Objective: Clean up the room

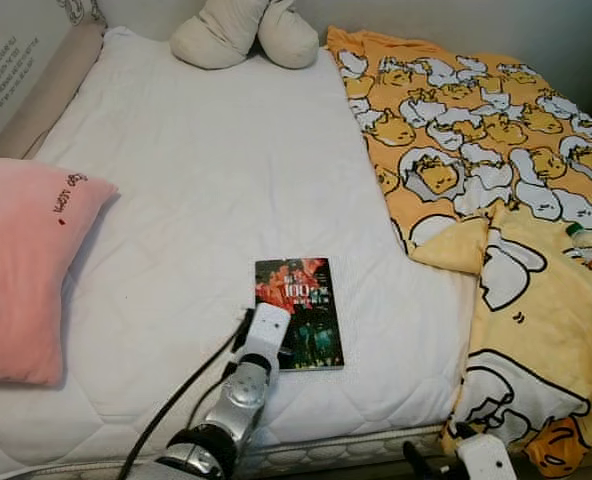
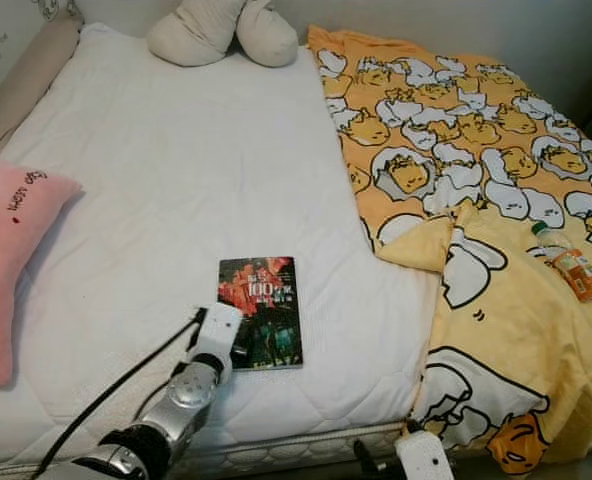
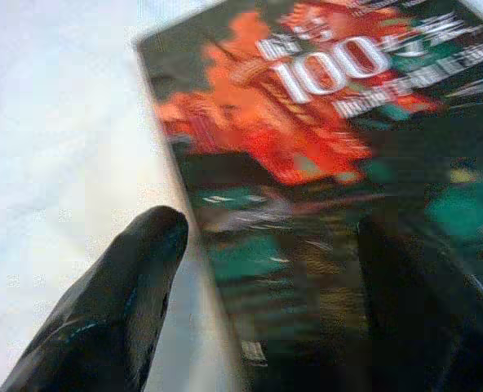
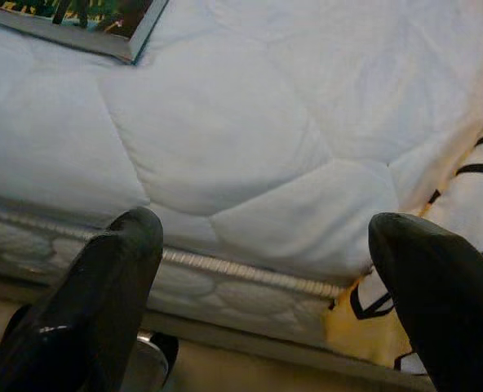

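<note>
A dark paperback book [image 1: 301, 305] with a red cover picture and "100" in white lies flat on the white mattress [image 1: 206, 190] near the bed's front edge. My left gripper [image 3: 274, 245] is open at the book's near left corner. One finger [image 3: 135, 278] is over the sheet beside the book's edge and the other finger [image 3: 413, 286] is over the cover. The left wrist [image 1: 264, 340] reaches up from the front edge. My right gripper [image 4: 266, 237] is open and low at the bed's front side, with nothing between its fingers; a corner of the book [image 4: 103, 20] lies beyond it.
A yellow cartoon-print blanket [image 1: 476, 140] covers the bed's right side and drapes over the front corner. A plastic bottle [image 2: 568, 262] with an orange label lies on it. A pink pillow [image 1: 21, 260] lies at the left, a white plush [image 1: 246, 35] at the head.
</note>
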Robot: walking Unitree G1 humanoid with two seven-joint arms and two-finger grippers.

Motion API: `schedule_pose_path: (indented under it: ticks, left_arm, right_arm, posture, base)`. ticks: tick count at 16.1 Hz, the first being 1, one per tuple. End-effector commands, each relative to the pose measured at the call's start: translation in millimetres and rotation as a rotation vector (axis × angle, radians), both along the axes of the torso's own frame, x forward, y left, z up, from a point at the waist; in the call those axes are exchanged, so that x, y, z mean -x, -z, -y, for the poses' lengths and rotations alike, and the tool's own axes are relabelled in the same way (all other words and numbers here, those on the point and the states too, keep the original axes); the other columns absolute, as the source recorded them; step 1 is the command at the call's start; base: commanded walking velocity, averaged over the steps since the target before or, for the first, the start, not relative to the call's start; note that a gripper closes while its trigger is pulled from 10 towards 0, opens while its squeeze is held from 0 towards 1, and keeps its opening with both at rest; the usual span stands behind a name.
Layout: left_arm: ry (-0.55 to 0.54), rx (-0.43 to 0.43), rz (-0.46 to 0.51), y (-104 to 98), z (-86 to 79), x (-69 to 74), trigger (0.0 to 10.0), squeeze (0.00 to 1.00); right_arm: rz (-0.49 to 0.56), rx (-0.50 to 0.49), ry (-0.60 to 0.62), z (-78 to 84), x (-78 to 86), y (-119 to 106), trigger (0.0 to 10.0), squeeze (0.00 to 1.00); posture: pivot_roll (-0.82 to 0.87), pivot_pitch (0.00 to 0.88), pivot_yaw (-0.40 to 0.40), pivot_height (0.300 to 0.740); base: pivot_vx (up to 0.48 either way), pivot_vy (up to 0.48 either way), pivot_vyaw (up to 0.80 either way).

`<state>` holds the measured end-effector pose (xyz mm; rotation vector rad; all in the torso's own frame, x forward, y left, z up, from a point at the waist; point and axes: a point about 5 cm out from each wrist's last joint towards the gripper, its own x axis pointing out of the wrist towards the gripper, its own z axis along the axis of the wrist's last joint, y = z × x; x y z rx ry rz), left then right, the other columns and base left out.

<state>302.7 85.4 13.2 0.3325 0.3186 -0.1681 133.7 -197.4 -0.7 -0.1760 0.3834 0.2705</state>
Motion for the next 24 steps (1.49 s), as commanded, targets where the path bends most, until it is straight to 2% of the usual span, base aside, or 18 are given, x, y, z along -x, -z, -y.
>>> schedule_pose_path:
  ticks: [1, 3, 6, 9, 11, 13, 14, 15, 16, 17, 18, 24]
  left_arm:
    - [-0.018, -0.034, -0.013, 5.5, -3.2, 4.3, 10.0, 0.0]
    - [-0.029, 0.014, -0.073, 12.1, -2.7, 9.2, 10.0, 0.0]
    - [-0.029, 0.046, -0.095, 15.6, 1.5, 13.3, 10.0, 0.0]
    - [-0.009, 0.144, -0.144, 17.1, 13.0, 16.1, 10.0, 0.0]
    - [0.042, 0.217, -0.19, 18.4, 25.9, 19.8, 10.0, 0.0]
    - [0.108, 0.246, -0.311, 29.0, 38.1, 32.1, 10.0, 0.0]
    - [0.097, 0.273, -0.373, 35.0, 39.4, 38.1, 10.0, 0.0]
    - [0.108, 0.333, -0.448, 40.0, 44.8, 45.2, 10.0, 0.0]
    - [0.122, 0.342, -0.457, 40.0, 47.0, 46.1, 10.0, 0.0]
    - [0.19, 0.297, -0.434, 37.5, 51.3, 45.4, 0.0, 0.0]
    - [0.219, 0.258, -0.417, 36.6, 51.7, 44.6, 0.0, 0.0]
    - [0.268, 0.299, -0.432, 30.1, 55.2, 38.4, 0.0, 0.0]
  right_arm:
    - [-0.028, 0.028, 0.012, 6.8, 4.4, 4.0, 10.0, 0.0]
    - [-0.027, 0.031, 0.01, 7.1, 1.9, 4.7, 10.0, 0.0]
    - [-0.031, 0.038, 0.007, 8.5, 0.8, 6.2, 10.0, 0.0]
    - [-0.036, 0.044, 0.004, 10.0, 1.2, 7.3, 10.0, 0.0]
    - [-0.041, 0.048, 0.003, 11.1, 1.9, 7.9, 10.0, 0.0]
    - [-0.048, 0.051, 0.005, 12.0, 2.9, 9.0, 10.0, 0.0]
    - [-0.05, 0.052, 0.006, 12.3, 3.5, 9.2, 10.0, 0.0]
    - [-0.052, 0.053, 0.007, 12.4, 4.3, 9.3, 10.0, 0.0]
    - [-0.053, 0.054, 0.008, 12.5, 4.5, 9.4, 10.0, 0.0]
    - [-0.057, 0.055, 0.009, 12.5, 4.8, 10.0, 10.0, 0.0]
    - [-0.058, 0.056, 0.009, 12.4, 4.8, 10.4, 10.0, 0.0]
    - [-0.053, 0.056, 0.016, 11.1, 0.1, 10.6, 10.0, 0.0]
  posture:
    - [-0.14, 0.108, -0.08, 0.731]
    - [-0.14, 0.098, -0.081, 0.731]
    - [-0.13, 0.09, -0.084, 0.731]
    - [-0.13, 0.089, -0.088, 0.731]
    - [-0.13, 0.091, -0.091, 0.731]
    - [-0.14, 0.095, -0.093, 0.731]
    - [-0.14, 0.099, -0.093, 0.731]
    - [-0.14, 0.1, -0.094, 0.731]
    - [-0.14, 0.1, -0.095, 0.731]
    - [-0.14, 0.103, -0.096, 0.731]
    - [-0.14, 0.103, -0.096, 0.731]
    - [-0.14, 0.113, -0.091, 0.731]
  base:
    - [0.0, 0.0, 0.0]
    - [0.0, 0.0, 0.0]
    - [0.0, 0.0, 0.0]
    - [0.0, 0.0, 0.0]
    - [0.0, 0.0, 0.0]
    - [0.0, 0.0, 0.0]
    - [0.0, 0.0, 0.0]
    - [0.0, 0.0, 0.0]
    - [0.0, 0.0, 0.0]
    - [0.0, 0.0, 0.0]
    - [0.0, 0.0, 0.0]
    - [0.0, 0.0, 0.0]
